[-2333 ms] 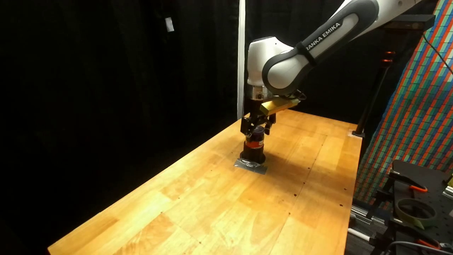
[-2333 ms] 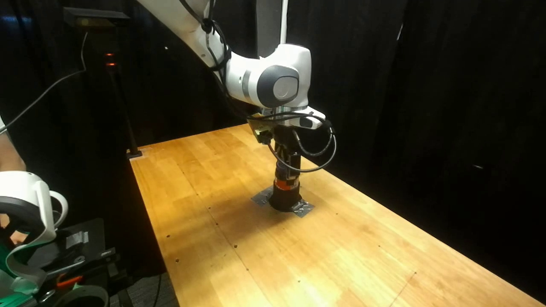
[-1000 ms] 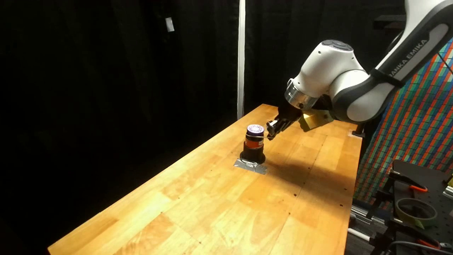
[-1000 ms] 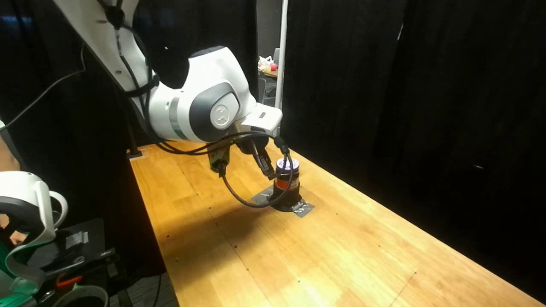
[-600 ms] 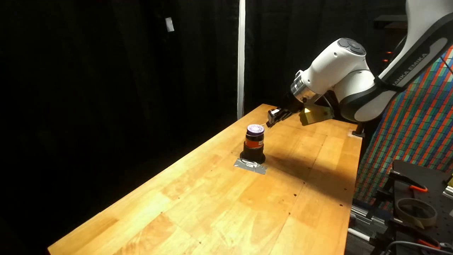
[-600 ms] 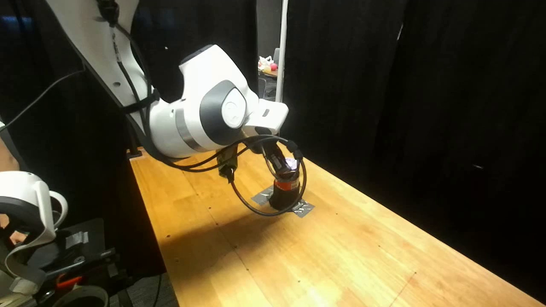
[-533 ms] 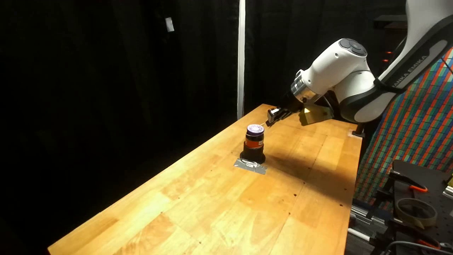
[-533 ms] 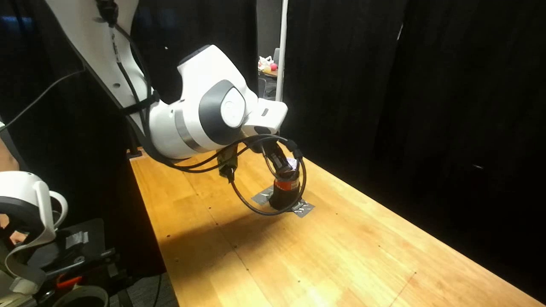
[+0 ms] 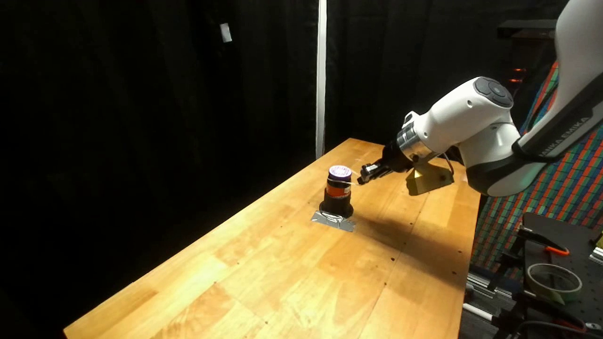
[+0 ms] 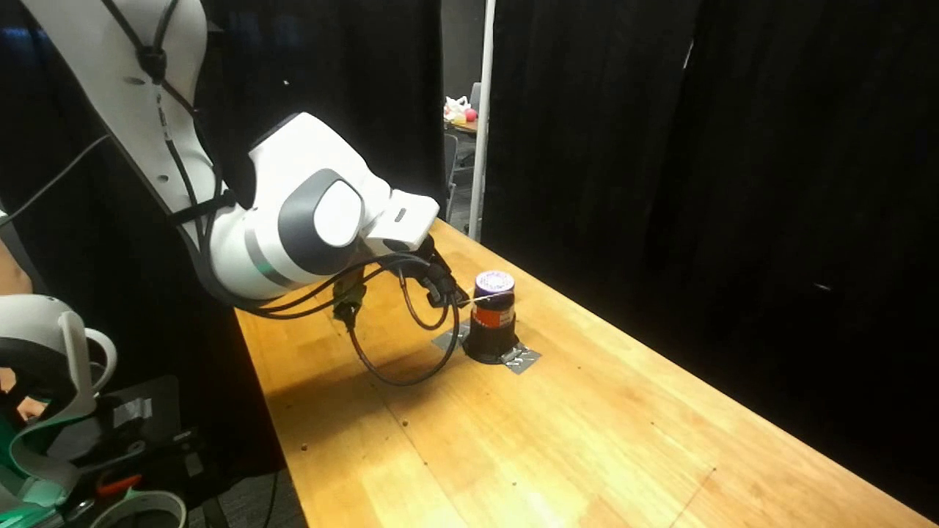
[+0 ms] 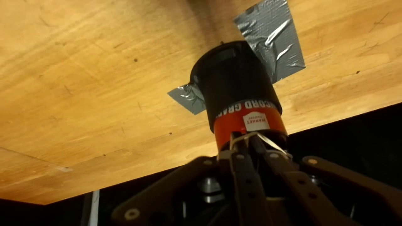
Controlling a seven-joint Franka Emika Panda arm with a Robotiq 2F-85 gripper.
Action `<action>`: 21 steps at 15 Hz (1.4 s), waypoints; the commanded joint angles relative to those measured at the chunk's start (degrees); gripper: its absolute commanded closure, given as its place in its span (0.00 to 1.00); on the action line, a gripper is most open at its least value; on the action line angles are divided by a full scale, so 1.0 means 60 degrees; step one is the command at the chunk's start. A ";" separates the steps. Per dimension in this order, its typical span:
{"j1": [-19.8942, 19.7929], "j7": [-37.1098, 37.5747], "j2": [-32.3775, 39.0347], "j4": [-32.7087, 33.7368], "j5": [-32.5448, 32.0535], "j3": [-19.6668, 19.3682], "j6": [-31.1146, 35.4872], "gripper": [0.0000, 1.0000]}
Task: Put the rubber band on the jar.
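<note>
The jar (image 9: 338,191), dark with an orange-red label and purple-and-white lid, stands upright in a black base; both exterior views show it. Tilted beside it, my gripper (image 10: 463,301) has its fingertips apart from the glass. A thin pale rubber band (image 9: 353,183) runs round the jar's upper part, and its strands stretch tight to the fingertips. From the wrist camera, the band (image 11: 273,143) crosses over the nearly touching tips of the gripper (image 11: 246,137), hooked on them. Whether any of it is pinched between the fingers I cannot tell. The band's far side is hidden.
Grey tape (image 11: 273,37) fixes the black base to the wooden table (image 9: 282,263). A looped cable (image 10: 411,383) hangs below the arm, close to the jar. At the table's side is a black bench (image 9: 560,226) with a tape roll (image 9: 553,282).
Earlier the gripper stood upright over the jar with fingers spread; it has shut, tilted and pulled back. In the last half second it moved lower and farther off, stretching the band.
</note>
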 commanded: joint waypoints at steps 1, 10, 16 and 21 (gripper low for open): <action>0.0694 0.0286 0.0637 -0.0546 0.0896 -0.0345 0.0950 0.91; 0.1475 0.0316 0.2187 -0.1099 0.4394 -0.0006 0.3420 0.91; 0.1665 0.0274 0.2928 -0.1141 0.6336 0.0587 0.4390 0.91; 0.0123 -0.2433 0.2281 -0.0806 0.9444 0.3015 0.5628 0.91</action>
